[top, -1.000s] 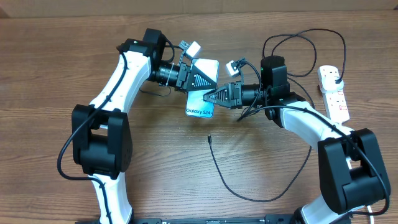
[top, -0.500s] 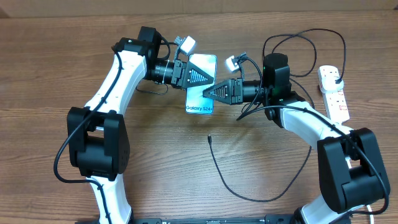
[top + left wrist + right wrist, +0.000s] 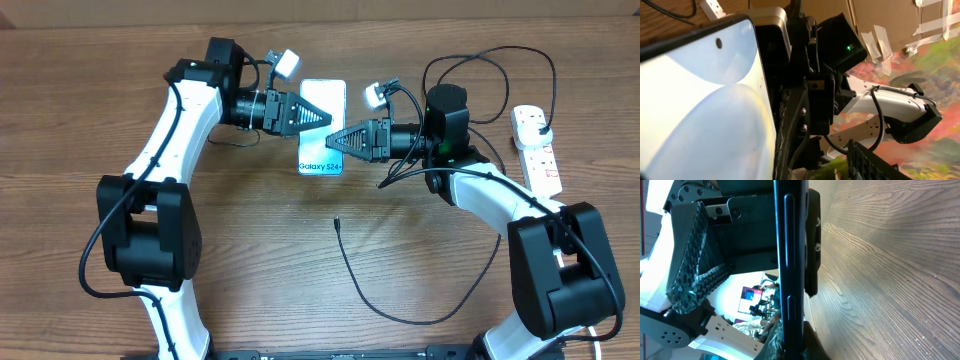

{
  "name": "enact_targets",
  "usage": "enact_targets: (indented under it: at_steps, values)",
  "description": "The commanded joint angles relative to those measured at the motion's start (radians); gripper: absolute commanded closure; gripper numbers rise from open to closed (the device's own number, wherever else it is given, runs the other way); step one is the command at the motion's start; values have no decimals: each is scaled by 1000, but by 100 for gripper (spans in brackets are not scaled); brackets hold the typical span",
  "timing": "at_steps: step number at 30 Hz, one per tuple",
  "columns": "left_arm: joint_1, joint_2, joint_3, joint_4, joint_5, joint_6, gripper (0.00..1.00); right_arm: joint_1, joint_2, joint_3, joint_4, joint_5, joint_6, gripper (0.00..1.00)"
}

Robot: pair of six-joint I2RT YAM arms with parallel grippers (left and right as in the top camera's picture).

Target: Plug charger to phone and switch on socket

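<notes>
My right fingers (image 3: 342, 140) are clenched on the phone (image 3: 321, 162), pinching its long edge. In the right wrist view the phone (image 3: 790, 255) runs edge-on straight between them, level over the tabletop (image 3: 250, 260) and, as far as I can judge, held well clear of it. My left fingers (image 3: 305, 113) sit at the opposite long edge with a gap between them. In the left wrist view the one finger (image 3: 865, 160) I can make out stands off the screen (image 3: 700, 100), so I read that side as released and grasping nothing.

The step in hand, as I judge it, is closing the left fingers on the phone again while the right keep hold. The charger's small tip lies on the tabletop near the phone's lettered short end, on my side of the right fingers. The cable loops away behind them toward the socket (image 3: 537, 148), which lies well apart from both.

To do this well I would close the left fingers gently on their edge, so the phone does not twist in the thin pinch. I would hold the right wrist steady and level, with the lettered end facing the tip. Later, with a hand free, I would take the cable just behind the tip, not farther back, so that it does not droop during insertion. The switch can wait.
</notes>
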Motion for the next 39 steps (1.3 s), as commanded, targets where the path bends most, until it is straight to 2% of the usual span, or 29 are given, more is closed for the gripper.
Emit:
enact_targets:
  at_steps: [1, 4, 8, 13, 17, 21, 25, 29, 33, 36, 39]
  values:
    - [20, -57, 10, 5, 58, 25, 41, -22, 10, -8, 3, 27, 27, 96]
    - [9, -57, 10, 5, 65, 25, 50, -21, 10, -8, 2, 27, 27, 96]
    - [-5, -57, 10, 22, 99, 19, 52, -21, 10, -8, -32, 26, 30, 96]
    - [-14, -57, 10, 33, 99, 17, 64, -16, 10, -8, -53, 4, 30, 96]
    - [-17, -57, 10, 39, 99, 17, 70, -3, 10, -8, -54, 4, 29, 96]
    - [-16, -57, 10, 47, 99, 17, 96, 11, 10, -8, -54, 5, 25, 96]
    - [-16, -57, 10, 66, 68, 18, 96, 11, 10, -8, -54, 4, 25, 96]
    - [-16, -57, 10, 69, -178, -33, 96, 1, 10, -8, -54, 3, 21, 86]
    - [-39, -57, 10, 50, -562, -167, 96, -17, 10, -8, -99, 5, -28, 70]
    - [-75, -57, 10, 30, -843, -278, 96, -29, 10, -8, -224, 39, -125, 60]
    - [-120, -55, 9, 19, -1026, -354, 96, -32, 10, -8, -406, 160, -216, 43]
